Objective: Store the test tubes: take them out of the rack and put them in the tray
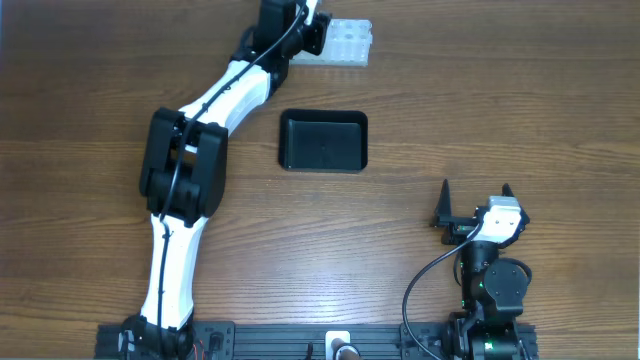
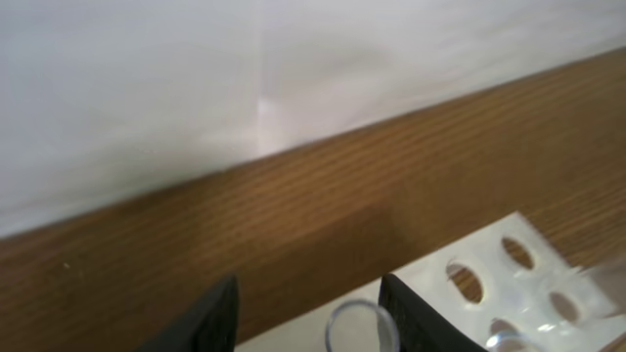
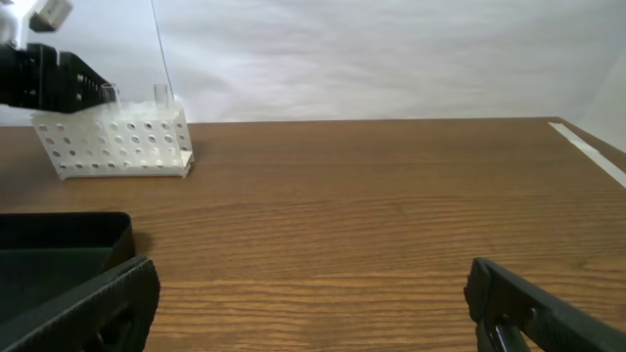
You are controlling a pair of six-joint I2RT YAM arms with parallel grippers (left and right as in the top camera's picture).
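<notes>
Left gripper (image 2: pixel 308 315) gapes around a tube (image 2: pixel 354 328) in the rack (image 2: pixel 494 293); right gripper (image 3: pixel 313 313) gapes too. We note wood-grain table (image 1: pixel 500 120), white wall (image 3: pixel 391 59) behind.

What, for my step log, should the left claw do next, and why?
Probably close the left claw on the test tube: its rim sits between the open fingers, at the rack, so a grasp seems ready. The tray holds no tubes yet.
</notes>
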